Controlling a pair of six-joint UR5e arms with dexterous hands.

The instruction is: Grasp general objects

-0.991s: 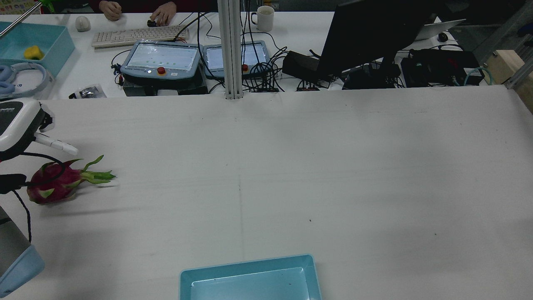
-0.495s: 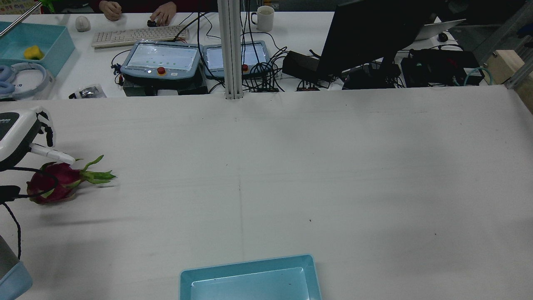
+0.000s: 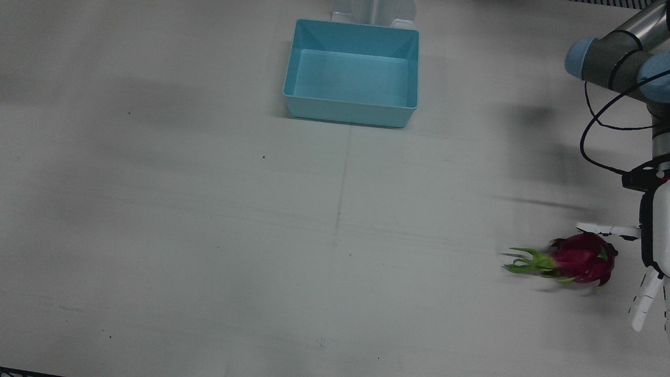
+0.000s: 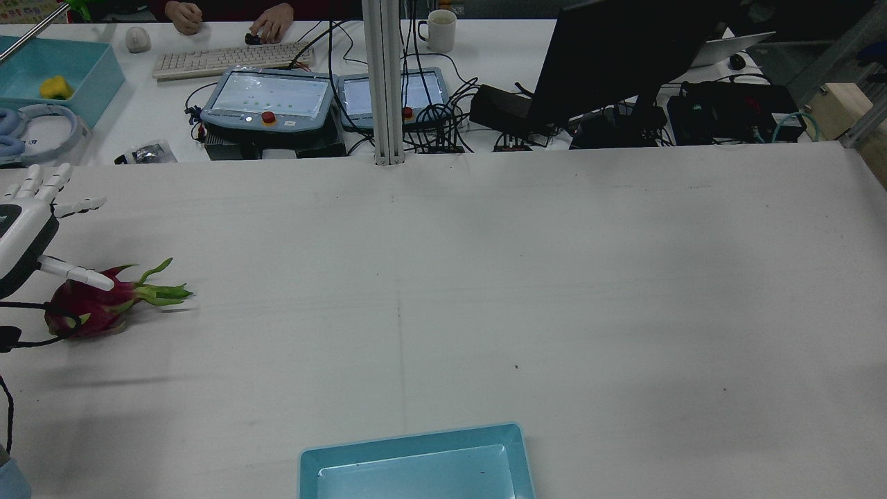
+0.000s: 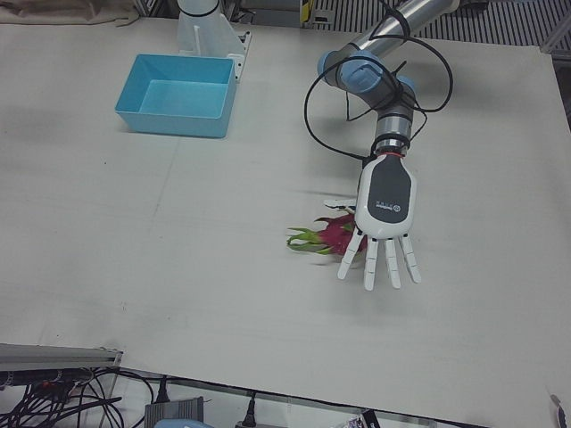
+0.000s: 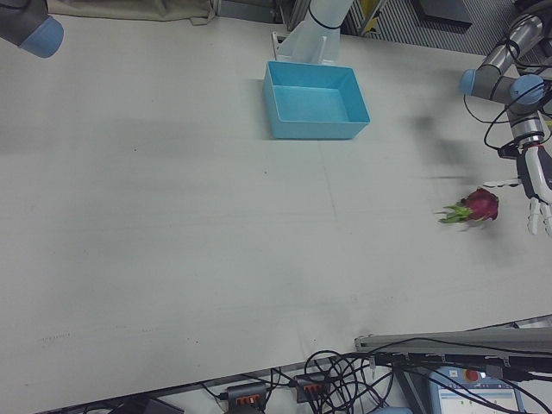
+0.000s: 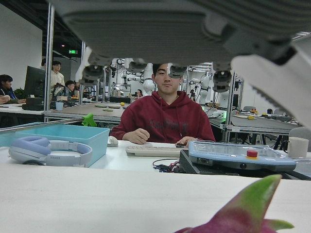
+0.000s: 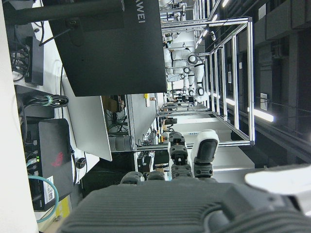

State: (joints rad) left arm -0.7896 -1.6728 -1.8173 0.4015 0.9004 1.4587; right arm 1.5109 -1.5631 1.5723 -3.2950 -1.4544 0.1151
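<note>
Your left hand (image 5: 385,214) hovers with fingers spread, empty, just above the dragon fruit (image 5: 337,235) lying at centre frame; lower your palm over its red body, not the green tips, then curl evenly; right hand is open and empty, whether it's moving can't be told

Your left hand (image 4: 24,229) is lower and further back toward the left edge of the rear view than a second ago, and its fingers (image 4: 43,181), then tucked out of sight, are now spread wide. One finger now lies across the top of the dragon fruit (image 4: 93,305) instead of hanging clear above it. The cable crosses the fruit lower down.
</note>
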